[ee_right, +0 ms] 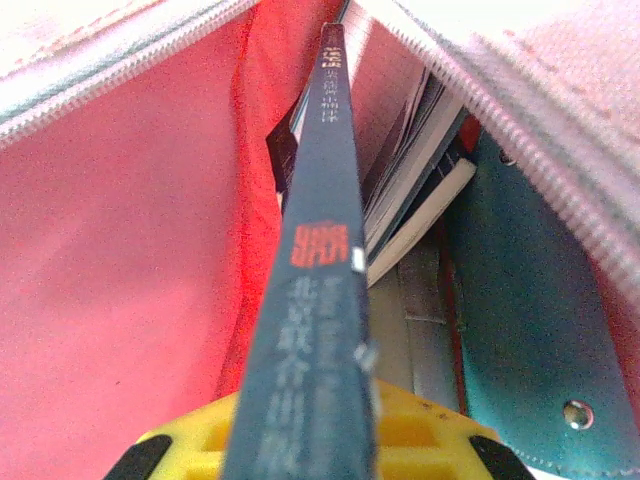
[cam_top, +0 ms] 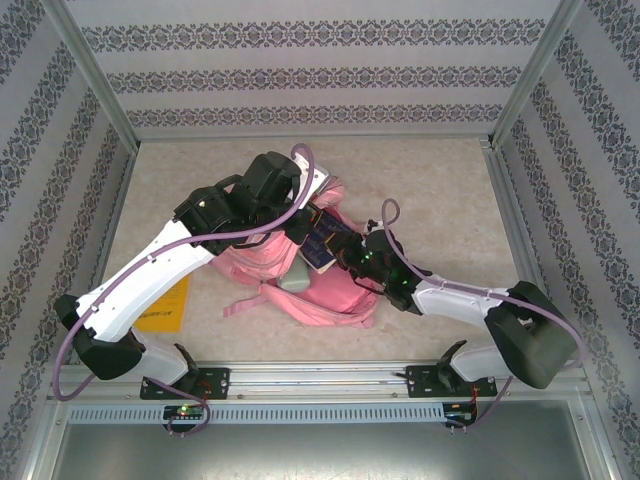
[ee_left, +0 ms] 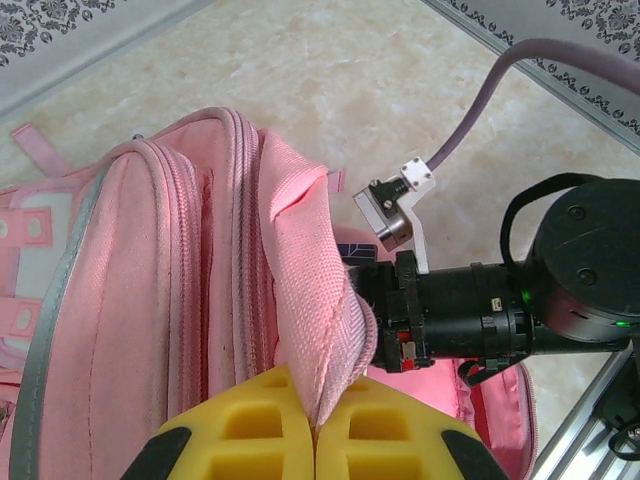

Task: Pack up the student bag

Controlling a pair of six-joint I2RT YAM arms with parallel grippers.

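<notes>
From above, the student bag [cam_top: 322, 300] lies slumped on the mottled beige desk [cam_top: 440, 200], directly beneath both end effectors. The left end effector [cam_top: 303, 232] and the right end effector [cam_top: 343, 256] meet over its mouth, with a dark-blue book [cam_top: 322, 246] between them.

On the left wrist camera, the left end effector [ee_left: 318, 425] is clenched on a fold of woven pink fabric [ee_left: 322, 300] at the bag's [ee_left: 140, 310] rim. I judge this is to hold the opening wide. Zip tracks and grey piping run ahead of it and to its left.

On the right wrist camera, the right end effector [ee_right: 300, 435] is grasping the book [ee_right: 320, 250], a thin and rigid volume, spine up and aimed ahead into the compartment. Smooth red lining [ee_right: 120, 260] lies to its left. Stacked books [ee_right: 420, 160] and a teal cover with a metal snap [ee_right: 530, 330] lie to its right.
</notes>
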